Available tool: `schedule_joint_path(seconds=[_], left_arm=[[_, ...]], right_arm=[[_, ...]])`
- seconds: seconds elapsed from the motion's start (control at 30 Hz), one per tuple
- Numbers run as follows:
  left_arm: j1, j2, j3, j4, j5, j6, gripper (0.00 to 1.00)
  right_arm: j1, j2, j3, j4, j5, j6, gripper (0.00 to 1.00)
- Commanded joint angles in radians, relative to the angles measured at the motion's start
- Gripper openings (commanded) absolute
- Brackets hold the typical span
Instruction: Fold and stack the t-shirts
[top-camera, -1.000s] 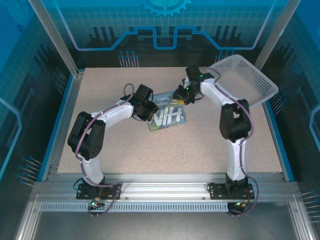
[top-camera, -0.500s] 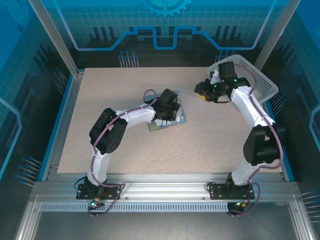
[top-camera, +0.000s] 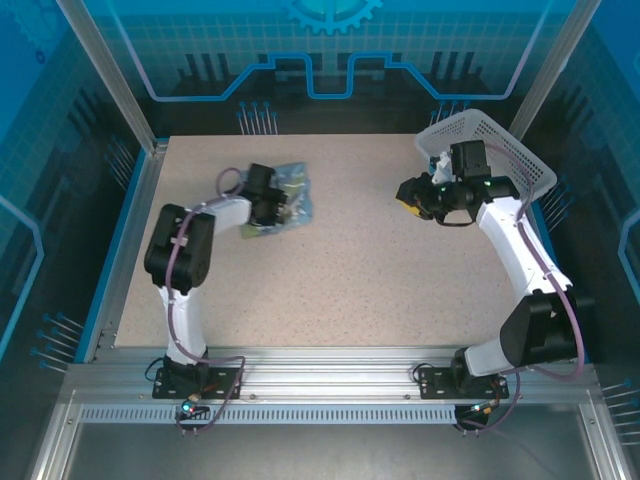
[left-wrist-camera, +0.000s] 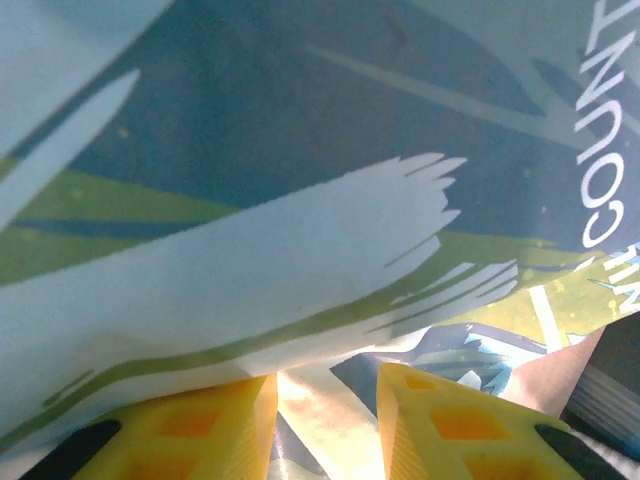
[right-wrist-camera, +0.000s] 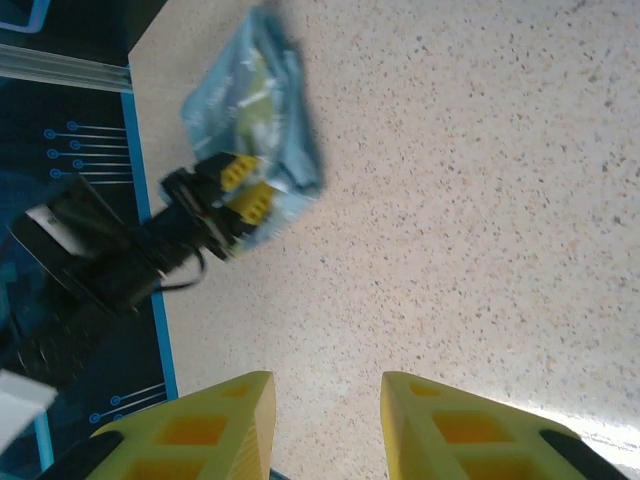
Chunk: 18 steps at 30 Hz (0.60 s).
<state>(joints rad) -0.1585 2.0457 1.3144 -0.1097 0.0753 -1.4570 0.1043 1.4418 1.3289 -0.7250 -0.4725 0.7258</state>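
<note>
Your left end effector (top-camera: 280, 205) is low on the worktop (top-camera: 360, 280). Its yellow fingers (left-wrist-camera: 200, 430) stand a little apart, gripping nothing; they press on the folded t-shirt (top-camera: 295, 185) and slide it over the worktop. The rest of the grey-blue bundle lies flat just past the fingertips, and its white print fills the wrist camera.

Your right end effector (top-camera: 408, 190) hangs well apart from the shirt. Its jaws are parted, with only bare worktop between them. The white lattice basket (top-camera: 505, 150) sits just behind it, tilted.
</note>
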Motion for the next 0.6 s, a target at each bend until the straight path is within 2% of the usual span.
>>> schedule_joint_path(seconds=[0.0,0.13,0.23,0.47,0.57], left_arm=[[0.15,0.095,0.095,-0.115,0.09,0.302,0.3],[0.271,0.237,0.384,-0.325,0.144,0.601,0.27],[0.329,0.347,0.561,-0.454,0.163,0.731,0.26],[0.379,0.466,0.794,-0.529,0.147,0.863,0.29],[0.379,0.462,0.843,-0.539,0.139,0.897,0.36]], right_arm=[[0.007,-0.051,-0.024,-0.033,0.006,0.004,0.35],[0.031,-0.085,-0.055,-0.017,0.009,-0.002,0.35],[0.045,-0.109,-0.074,0.004,0.007,0.006,0.35],[0.07,-0.122,-0.062,0.004,0.01,-0.001,0.36],[0.081,-0.126,-0.063,0.022,0.006,-0.006,0.37]])
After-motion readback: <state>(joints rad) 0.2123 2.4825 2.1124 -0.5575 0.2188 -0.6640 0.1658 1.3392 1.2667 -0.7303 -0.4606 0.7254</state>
